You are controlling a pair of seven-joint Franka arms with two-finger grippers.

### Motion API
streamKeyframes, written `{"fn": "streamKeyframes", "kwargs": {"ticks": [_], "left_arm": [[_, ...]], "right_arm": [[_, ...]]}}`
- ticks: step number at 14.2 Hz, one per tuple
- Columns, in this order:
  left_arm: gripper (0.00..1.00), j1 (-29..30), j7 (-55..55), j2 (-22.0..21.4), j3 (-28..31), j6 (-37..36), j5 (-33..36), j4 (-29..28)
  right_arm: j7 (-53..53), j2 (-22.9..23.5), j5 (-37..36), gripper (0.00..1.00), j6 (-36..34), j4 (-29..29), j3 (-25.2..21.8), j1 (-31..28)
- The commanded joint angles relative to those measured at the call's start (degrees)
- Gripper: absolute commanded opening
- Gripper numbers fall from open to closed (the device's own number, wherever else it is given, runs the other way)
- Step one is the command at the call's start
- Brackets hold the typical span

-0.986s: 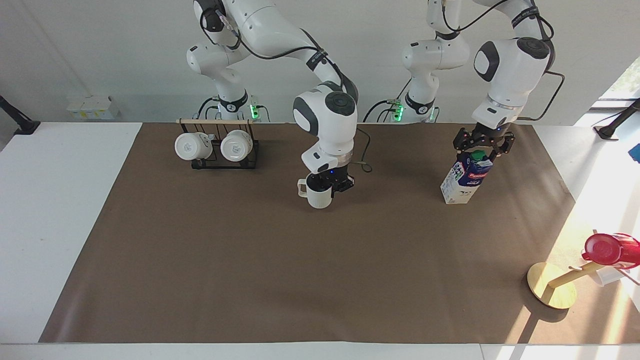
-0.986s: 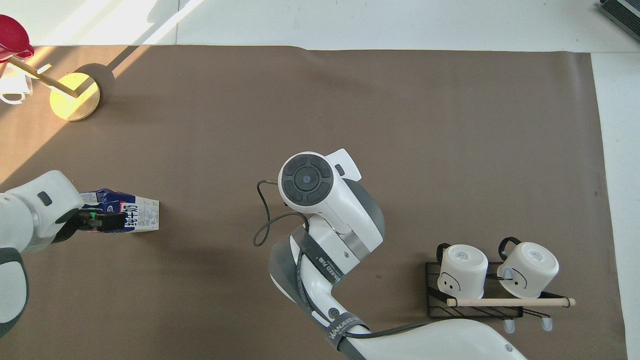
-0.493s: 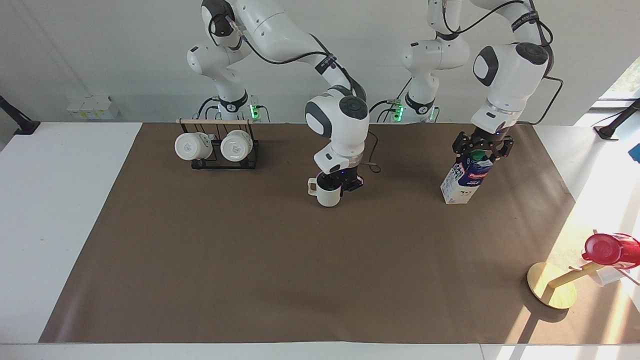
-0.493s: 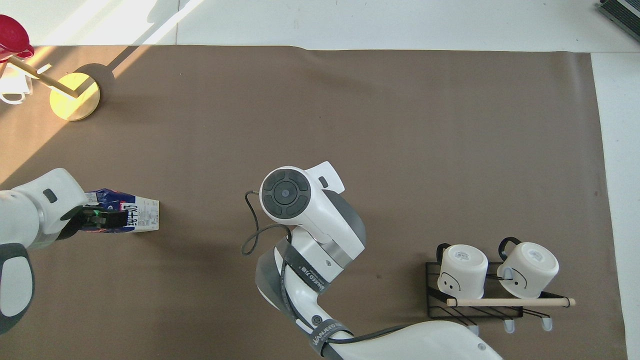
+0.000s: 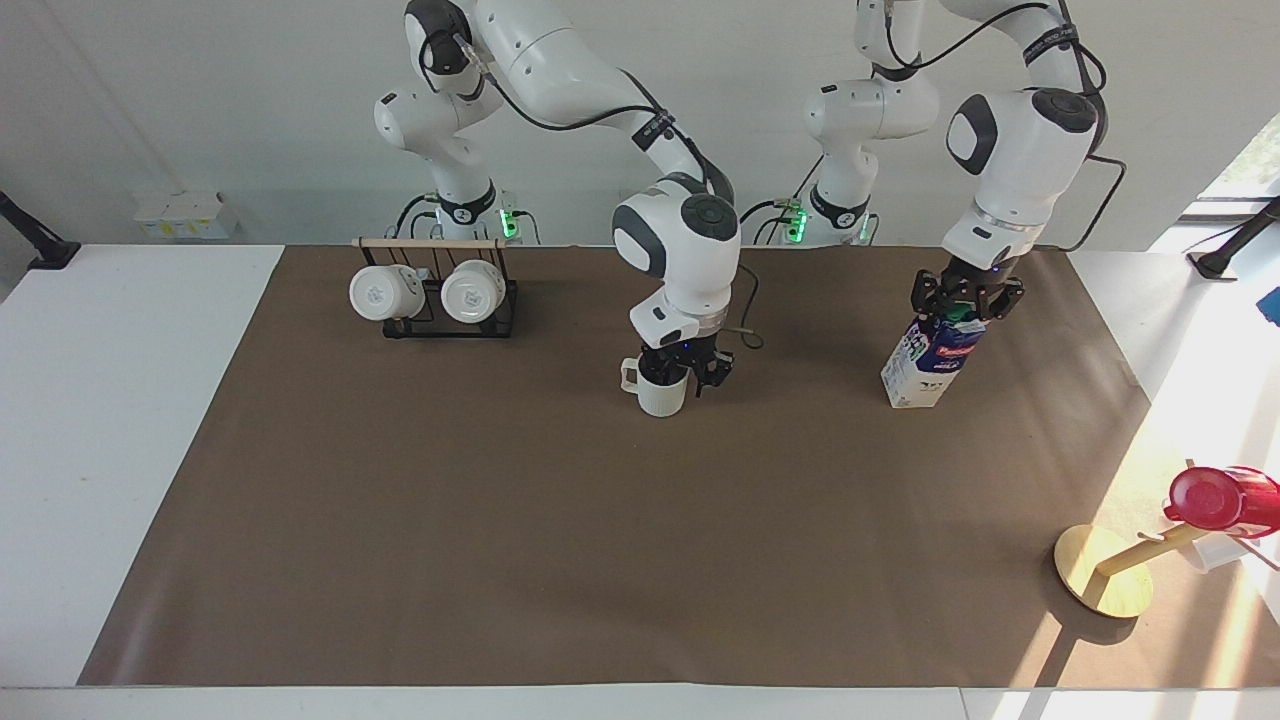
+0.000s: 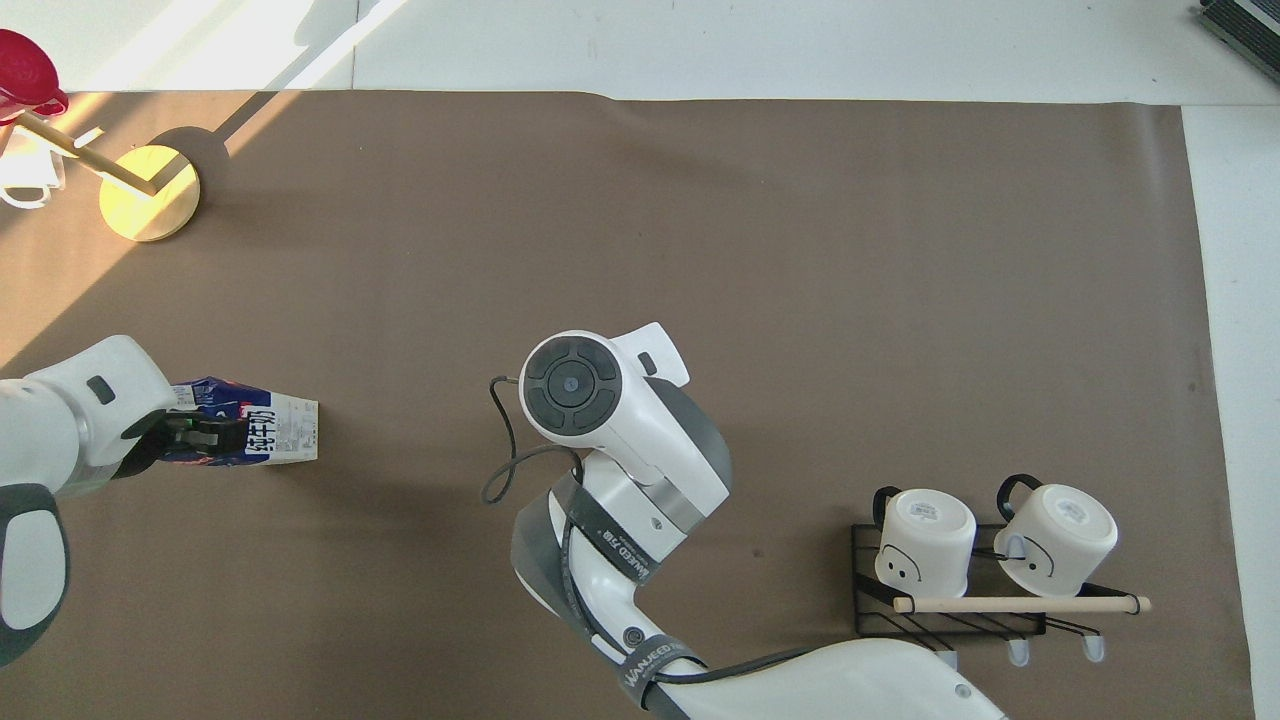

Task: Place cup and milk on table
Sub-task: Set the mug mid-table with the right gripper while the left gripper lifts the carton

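Cup (image 5: 661, 393) stands on table (image 5: 140, 400); right gripper (image 5: 684, 368) fingers spread at its rim. Left gripper (image 5: 965, 300) grasps milk (image 5: 927, 362) top. Retract straight up, avoid tipping.

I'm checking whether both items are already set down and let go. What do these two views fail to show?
- Overhead view: the cup is hidden under the right arm's wrist, and so is the right gripper.
- Facing view: whether the right gripper grips the cup's rim is too small to tell.
- Both views: the left gripper covers the top of the milk, so its hold is unclear.
- The red cup is cut by the frame edge.
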Motion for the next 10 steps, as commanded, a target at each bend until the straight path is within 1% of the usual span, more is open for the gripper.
{"fn": "streamKeyframes", "kwargs": {"ticks": [1,2,3,4,6,7,10], "left_arm": [[0.56,-0.13,0.75,0.82,0.4,0.43,0.99,0.98],[0.52,-0.13,0.75,0.99,0.4,0.25,0.99,1.42],[0.49,-0.05,0.66,1.6,0.4,0.08,0.99,2.2],[0.47,0.04,0.4,1.78,0.4,-0.45,0.99,2.99],[0.47,-0.05,-0.3,2.92,0.4,-3.07,0.99,6.5],[0.47,-0.31,-1.09,3.71,0.4,-5.09,0.99,8.87],[0.47,-1.53,-6.0,6.0,0.22,-10.9,0.99,15.2]], "right_arm": [[1.63,-1.86,0.03,0.93,0.58,0.23,-0.3,-0.55],[1.63,-2.57,0.03,1.0,0.58,0.14,-0.39,-0.73],[1.63,-3.44,0.03,1.0,0.49,-0.12,-0.39,-1.69],[1.28,-4.84,0.12,1.0,0.49,-0.38,-0.39,-3.0],[0.4,-7.92,0.2,1.0,-0.3,-1.08,-0.13,-5.9],[-0.12,-9.67,0.2,1.0,-0.56,-2.22,-0.13,-6.79],[-6.79,-15.74,0.2,1.0,-0.48,-8.1,-0.13,-11.61]]}}
